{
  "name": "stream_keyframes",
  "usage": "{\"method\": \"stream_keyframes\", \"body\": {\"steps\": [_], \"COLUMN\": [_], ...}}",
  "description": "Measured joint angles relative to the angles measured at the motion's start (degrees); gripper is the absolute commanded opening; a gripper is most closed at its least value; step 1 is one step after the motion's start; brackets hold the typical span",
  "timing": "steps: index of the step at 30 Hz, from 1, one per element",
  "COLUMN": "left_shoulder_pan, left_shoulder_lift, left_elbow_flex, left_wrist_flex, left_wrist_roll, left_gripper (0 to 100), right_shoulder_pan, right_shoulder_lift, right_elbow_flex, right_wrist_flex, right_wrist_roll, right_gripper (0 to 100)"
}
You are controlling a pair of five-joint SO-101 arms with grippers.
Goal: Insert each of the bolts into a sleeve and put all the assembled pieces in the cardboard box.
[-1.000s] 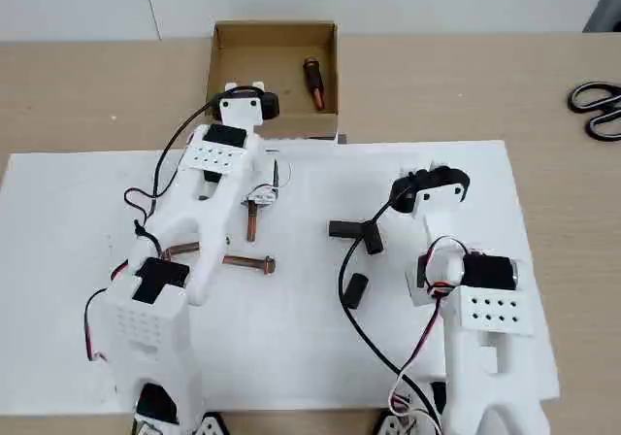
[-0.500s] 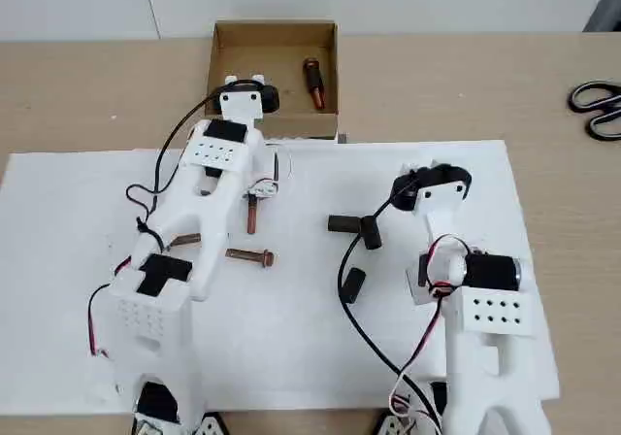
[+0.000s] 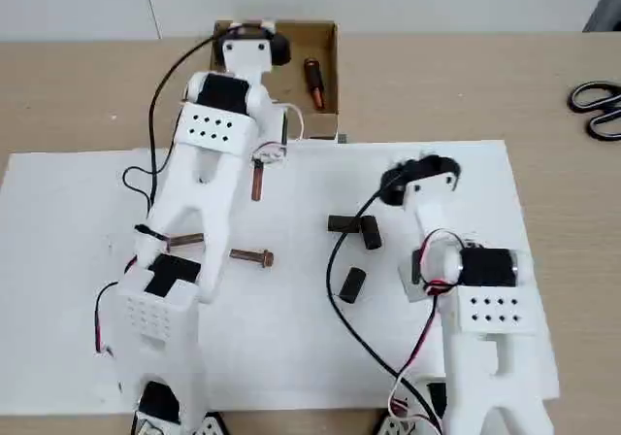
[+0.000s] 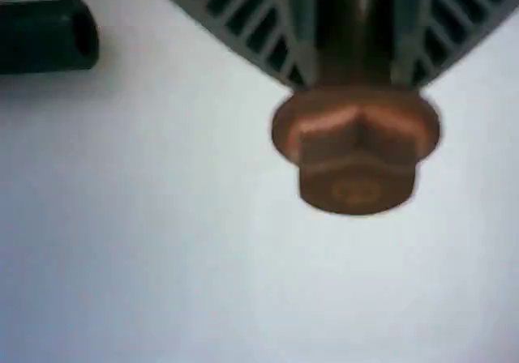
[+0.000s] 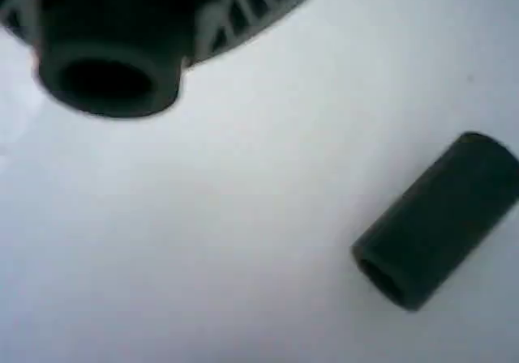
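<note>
My left gripper (image 3: 260,166) is shut on a copper bolt (image 3: 257,179) and holds it above the white sheet, just in front of the cardboard box (image 3: 223,42). The left wrist view shows the bolt's hex head (image 4: 357,148) sticking out below the fingers (image 4: 284,31). My right gripper (image 5: 109,31) is shut on a black sleeve (image 5: 109,75), which sits at mid-sheet (image 3: 371,233). Two more bolts (image 3: 252,256) (image 3: 184,241) lie by the left arm. Loose sleeves (image 3: 342,224) (image 3: 352,284) lie close to the right gripper. One assembled piece (image 3: 313,83) lies in the box.
A white sheet (image 3: 291,357) covers the table's middle. Scissors (image 3: 597,105) lie at the far right on the bare wood. A black cable (image 3: 340,260) loops from the right arm over the sleeves. The left arm's body covers part of one bolt.
The left arm has stretched toward the box, carrying the bolt up the sheet. The right arm has shifted slightly left with its sleeve.
</note>
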Motion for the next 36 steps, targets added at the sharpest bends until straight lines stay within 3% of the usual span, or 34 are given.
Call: {"method": "stream_keyframes", "body": {"steps": [5, 17, 28, 36], "left_shoulder_pan": [0.00, -1.49, 0.09, 0.18], "left_shoulder_lift": [0.00, -13.63, -28.13, -37.80], "left_elbow_flex": [-7.82, -10.46, -9.67, 0.26], "left_wrist_flex": [0.70, 1.05, 1.23, 1.23], "left_wrist_roll": [0.18, -6.68, -15.82, -15.91], "left_gripper": [0, 0, 0, 0], "right_shoulder_pan": [-6.15, -6.86, -7.03, -11.43], "right_shoulder_lift": [0.00, -16.00, -36.13, -50.81], "right_elbow_flex": [-2.02, -4.13, 18.20, 31.03], "right_wrist_flex": [0.00, -2.81, -20.75, -23.56], "right_wrist_roll": [-4.75, -5.27, -13.98, -18.73], "right_gripper": [0.4, 0.3, 0.2, 0.2]}}
